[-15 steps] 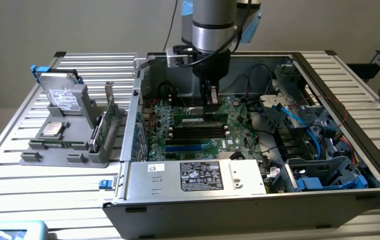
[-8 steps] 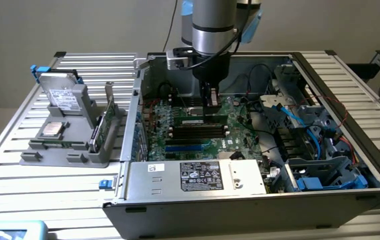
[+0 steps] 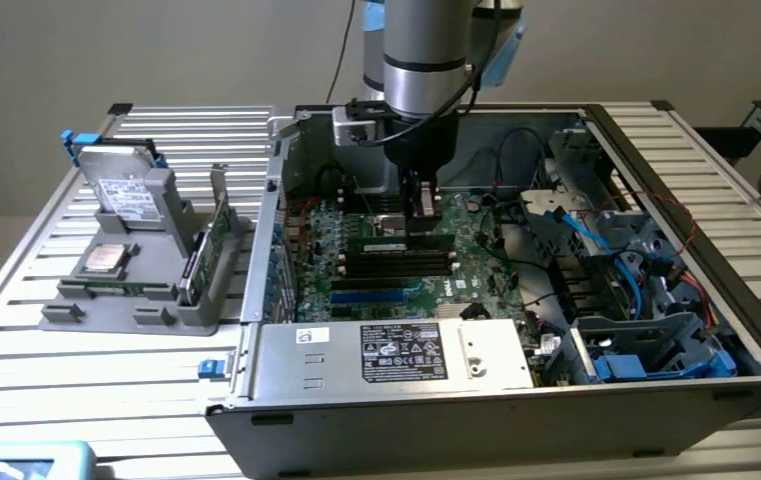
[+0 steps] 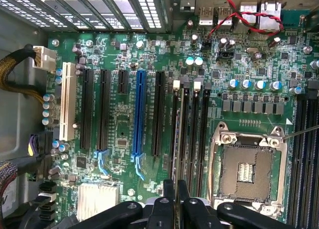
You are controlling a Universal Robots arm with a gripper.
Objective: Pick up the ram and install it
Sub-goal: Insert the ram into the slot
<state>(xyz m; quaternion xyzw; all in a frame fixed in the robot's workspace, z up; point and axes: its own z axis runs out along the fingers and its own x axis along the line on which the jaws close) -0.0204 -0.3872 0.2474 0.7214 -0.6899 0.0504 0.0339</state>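
Note:
The ram (image 3: 400,243) is a narrow green stick with a pale label. It stands on edge over the black memory slots (image 3: 394,264) of the motherboard inside the open computer case (image 3: 487,420). My gripper (image 3: 422,225) comes straight down onto the stick's top edge, its fingers pinched on it. In the wrist view my gripper (image 4: 176,191) has its fingers (image 4: 168,194) almost together. A thin edge shows between them, lined up with the nearest of the black memory slots (image 4: 175,134). Whether the stick is seated in its slot I cannot tell.
A grey holder (image 3: 127,300) on the slatted table at the exterior view's left carries a hard drive (image 3: 124,195), a processor (image 3: 103,258) and a green expansion card (image 3: 209,250). The power supply (image 3: 394,350), blue cables (image 3: 620,270), a blue slot (image 4: 138,114) and the processor socket (image 4: 246,164) surround the slots.

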